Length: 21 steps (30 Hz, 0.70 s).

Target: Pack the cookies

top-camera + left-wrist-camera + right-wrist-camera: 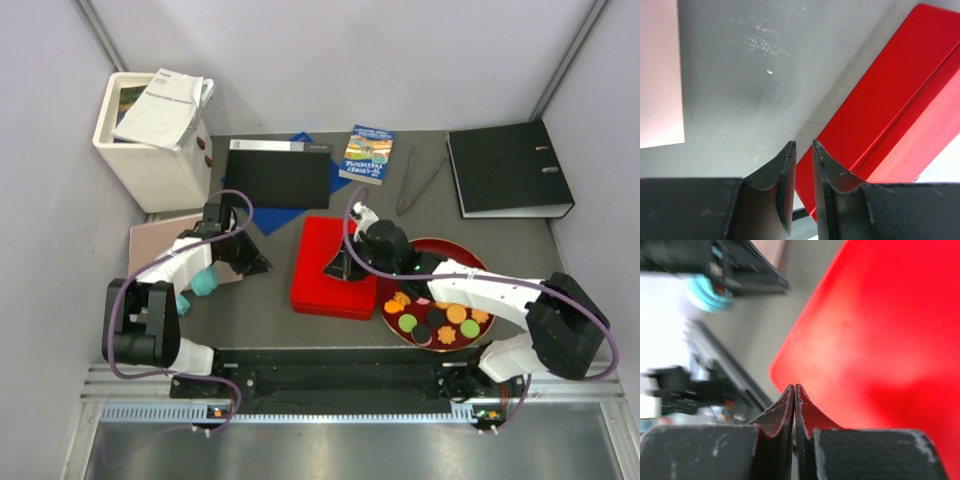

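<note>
The cookies (438,322), small round discs in green, black and orange plus orange flower shapes, lie on a dark red round plate (478,258) at the right front. A red box (318,285) lies closed in the middle of the table. My right gripper (340,268) is shut and empty, and hovers over the box top (880,330) near its middle. My left gripper (258,266) is just left of the box (890,100), low over the grey table. Its jaws are nearly together with a thin gap and nothing between them.
A white bin (150,160) with a booklet stands at the back left. A black folder (278,172), a blue cloth, a book (367,153), tongs (415,185) and a black binder (508,168) lie along the back. A pink board (155,245) and a teal object (205,282) are by the left arm.
</note>
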{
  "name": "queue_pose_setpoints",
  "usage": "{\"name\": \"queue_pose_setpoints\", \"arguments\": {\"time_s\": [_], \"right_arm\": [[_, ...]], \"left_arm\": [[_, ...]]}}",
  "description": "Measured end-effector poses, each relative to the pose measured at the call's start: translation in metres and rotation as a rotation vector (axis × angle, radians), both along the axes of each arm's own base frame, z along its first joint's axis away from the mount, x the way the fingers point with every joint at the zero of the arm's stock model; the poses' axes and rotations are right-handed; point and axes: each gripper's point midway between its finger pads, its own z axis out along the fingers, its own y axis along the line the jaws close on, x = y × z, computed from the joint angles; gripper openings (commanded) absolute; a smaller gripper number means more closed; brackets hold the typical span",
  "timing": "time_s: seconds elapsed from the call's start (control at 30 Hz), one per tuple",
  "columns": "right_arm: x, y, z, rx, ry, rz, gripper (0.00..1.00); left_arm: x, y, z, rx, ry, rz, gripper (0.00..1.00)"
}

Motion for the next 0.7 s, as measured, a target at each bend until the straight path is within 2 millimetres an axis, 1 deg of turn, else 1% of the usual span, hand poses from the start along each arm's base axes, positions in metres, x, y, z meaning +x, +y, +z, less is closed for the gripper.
{"name": "queue_pose_setpoints", "arguments": {"time_s": [0.13, 0.23, 0.3, 0.37, 0.4, 0.43, 0.47, 0.53, 0.7], "right_arm": [[0.008, 0.004, 0.012, 0.154, 0.052, -0.012, 0.00], [0.006, 0.013, 0.012, 0.229, 0.096, 0.016, 0.00], [0.002, 0.019, 0.005, 0.258, 0.132, 0.041, 0.00], [-0.004, 0.023, -0.009, 0.267, 0.184, 0.061, 0.00], [-0.007, 0.024, -0.019, 0.269, 0.216, 0.067, 0.00], [-0.014, 0.024, -0.033, 0.266, 0.262, 0.078, 0.00], [-0.015, 0.023, -0.035, 0.266, 0.273, 0.081, 0.00], [-0.023, 0.022, -0.050, 0.267, 0.329, 0.090, 0.00], [-0.029, 0.026, -0.050, 0.309, 0.361, 0.126, 0.00]], "left_arm": [[-0.002, -0.004, -0.002, -0.023, 0.009, -0.011, 0.25], [-0.002, -0.006, -0.005, -0.035, 0.021, -0.018, 0.25], [-0.003, -0.007, -0.008, -0.039, 0.031, -0.020, 0.25], [-0.003, -0.008, -0.010, -0.043, 0.039, -0.022, 0.25], [-0.003, -0.008, -0.010, -0.043, 0.040, -0.022, 0.25], [-0.003, -0.008, -0.010, -0.043, 0.040, -0.022, 0.25], [-0.003, -0.008, -0.010, -0.044, 0.040, -0.023, 0.25], [-0.003, -0.008, -0.011, -0.044, 0.041, -0.023, 0.25], [-0.004, -0.008, -0.015, -0.046, 0.059, -0.025, 0.25]]}}
